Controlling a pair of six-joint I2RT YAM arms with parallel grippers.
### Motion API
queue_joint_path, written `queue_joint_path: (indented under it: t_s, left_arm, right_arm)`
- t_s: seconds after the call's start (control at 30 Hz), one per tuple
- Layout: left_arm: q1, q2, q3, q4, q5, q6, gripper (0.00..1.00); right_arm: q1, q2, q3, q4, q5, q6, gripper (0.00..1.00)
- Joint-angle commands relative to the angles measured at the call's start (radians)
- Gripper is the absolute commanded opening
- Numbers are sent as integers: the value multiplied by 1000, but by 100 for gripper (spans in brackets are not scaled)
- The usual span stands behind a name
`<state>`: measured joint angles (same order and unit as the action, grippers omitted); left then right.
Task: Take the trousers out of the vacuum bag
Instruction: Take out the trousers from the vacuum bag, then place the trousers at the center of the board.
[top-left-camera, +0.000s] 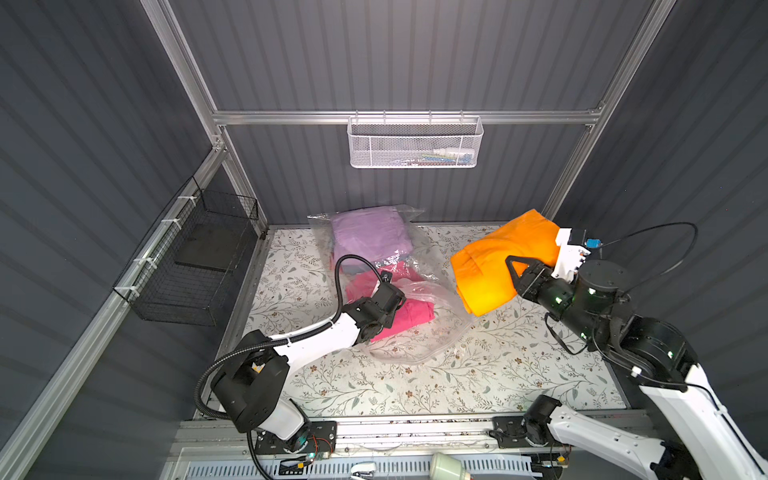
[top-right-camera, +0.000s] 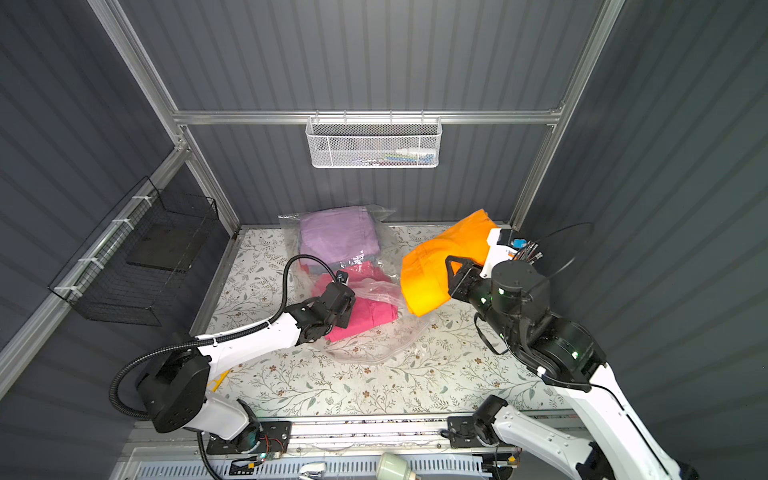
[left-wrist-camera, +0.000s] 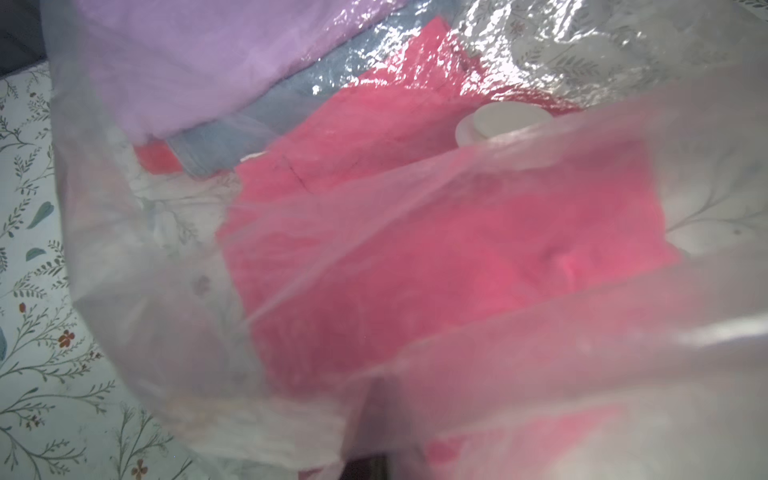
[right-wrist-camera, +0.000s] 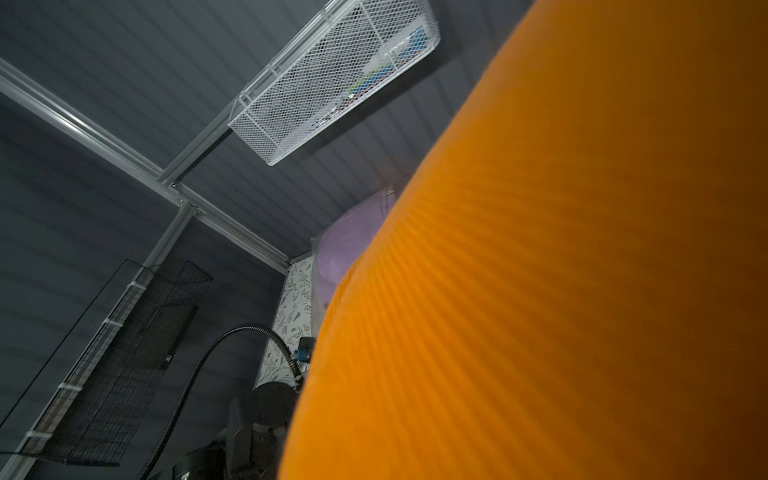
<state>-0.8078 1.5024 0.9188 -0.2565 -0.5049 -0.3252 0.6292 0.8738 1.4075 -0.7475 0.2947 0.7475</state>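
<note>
Plastic film of the vacuum bag (top-left-camera: 419, 347) gathers toward my left fingers (top-left-camera: 392, 301), which are closed tight at the bag's near, open end. From the way the sheet fans out in the left wrist view I judge they pinch its upper lip, though the tips are hidden. Inside the bag the lilac trousers (top-left-camera: 370, 237) sit at the far end, the light blue trousers (left-wrist-camera: 232, 137) and red trousers (left-wrist-camera: 158, 160) show as slivers beneath them, and the hot pink trousers (top-left-camera: 409, 318) lie nearest the mouth, just beyond my left fingers and close to the white valve (left-wrist-camera: 498, 122). Right of the bag, clear of its plastic and lifted off the table (top-left-camera: 415, 386), the orange trousers (top-left-camera: 490, 270) hang folded in my right fingers (top-left-camera: 510, 266), clamped narrow on the cloth. One pair is out and four are inside. The bag's long axis runs from its far end to the mouth, which opens between my arms. My left arm is nearer the pink pair but busy, so I judge the right should set the orange down away from the bag, then reach in along that axis.
</note>
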Motion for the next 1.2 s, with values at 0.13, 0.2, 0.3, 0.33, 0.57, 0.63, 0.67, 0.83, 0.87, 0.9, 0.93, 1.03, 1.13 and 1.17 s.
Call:
queue_joint_path:
  t_s: [0.13,0.2,0.3,0.33,0.57,0.63,0.67,0.83,0.87,0.9,0.93,1.03,1.13,1.17]
  left_arm:
    - [7,-92,-83,-77,-44,-74,0]
    - [8,-123,-106,-78,-47,-83,0]
    - [7,-159,-117,-78,-47,-83,0]
    - [7,-167,-117,-82,-47,-83,0]
    - [7,-201,-122,-85,-34,-72,0]
    - [7,-187,-108,-108,-35,-72,0]
    - [7,-183,-103,-115,-37,-76,0]
    - [7,-204,-104,-125,-53,-86,0]
    - [7,-209,-105,-130,-57,-87,0]
    - [7,-213,-102,-138,-58,-89,0]
    - [7,-216,-99,-145,-56,-90,0]
    - [7,-220,-97,-160,-49,-91,0]
    - [8,-214,-91,-186,-57,-90,0]
    - [7,-212,-89,-193,-59,-89,0]
  right_arm:
    - [-285,31,-43,176,-307,-1,0]
    - [-364,64,-66,192,-385,19,0]
    - [-426,110,-119,246,-444,40,0]
    - [-439,122,-138,269,-449,42,0]
    - [-514,209,-194,354,-474,35,0]
    - [-540,238,-186,401,-509,39,0]
    - [-542,273,-179,407,-509,33,0]
    - [-545,389,-157,477,-529,37,0]
    - [-545,414,-157,492,-530,41,0]
    - [-545,441,-153,507,-532,42,0]
    - [-545,469,-145,521,-534,42,0]
    - [-544,543,-111,549,-533,42,0]
    - [-545,616,-68,579,-524,33,0]
    - [-544,646,-41,580,-522,24,0]
